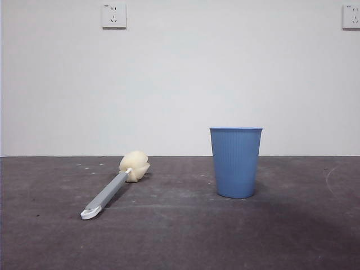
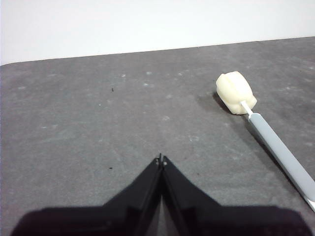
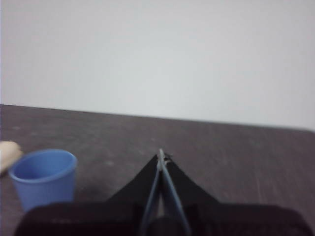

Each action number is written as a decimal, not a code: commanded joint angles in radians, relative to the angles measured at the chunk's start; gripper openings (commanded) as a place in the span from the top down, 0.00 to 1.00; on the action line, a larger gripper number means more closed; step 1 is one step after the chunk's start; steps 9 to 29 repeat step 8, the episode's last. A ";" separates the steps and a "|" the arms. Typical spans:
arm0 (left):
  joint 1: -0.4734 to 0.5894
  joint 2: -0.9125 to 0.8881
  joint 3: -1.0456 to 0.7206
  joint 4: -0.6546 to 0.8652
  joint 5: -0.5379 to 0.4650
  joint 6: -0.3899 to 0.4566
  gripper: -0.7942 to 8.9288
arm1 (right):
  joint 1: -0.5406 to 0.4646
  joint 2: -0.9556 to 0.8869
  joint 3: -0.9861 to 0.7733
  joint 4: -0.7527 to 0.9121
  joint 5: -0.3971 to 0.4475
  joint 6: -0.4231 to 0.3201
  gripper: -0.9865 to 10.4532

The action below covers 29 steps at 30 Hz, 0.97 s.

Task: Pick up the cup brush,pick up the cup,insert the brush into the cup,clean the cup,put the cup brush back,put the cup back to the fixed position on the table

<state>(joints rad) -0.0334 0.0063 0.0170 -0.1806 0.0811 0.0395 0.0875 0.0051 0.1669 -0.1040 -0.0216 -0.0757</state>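
The cup brush [image 1: 115, 185] lies flat on the table [image 1: 180, 236] at the left, its cream sponge head towards the wall and its white looped tip nearest the camera. The blue ribbed cup [image 1: 235, 162] stands upright to its right, apart from it. Neither arm shows in the front view. My left gripper [image 2: 161, 158] is shut and empty, above bare table, with the brush [image 2: 266, 132] off to one side. My right gripper [image 3: 160, 153] is shut and empty, with the cup [image 3: 43, 178] off to one side and farther from the camera than the fingertips.
A white wall stands behind the table's far edge, with a socket [image 1: 113, 16] at the upper left and another [image 1: 351, 17] at the upper right. Bare table lies in front of the brush and the cup.
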 commanded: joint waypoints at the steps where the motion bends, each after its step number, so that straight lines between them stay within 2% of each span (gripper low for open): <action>1: 0.002 -0.003 -0.014 0.005 -0.001 -0.010 0.92 | -0.013 -0.003 -0.041 0.016 0.027 0.042 0.91; 8: 0.002 -0.003 -0.014 0.007 -0.001 -0.010 0.92 | -0.030 -0.003 -0.104 0.017 0.028 0.053 0.91; 29: 0.002 -0.003 -0.014 0.007 -0.001 -0.010 0.92 | -0.030 -0.003 -0.104 0.017 0.028 0.053 0.91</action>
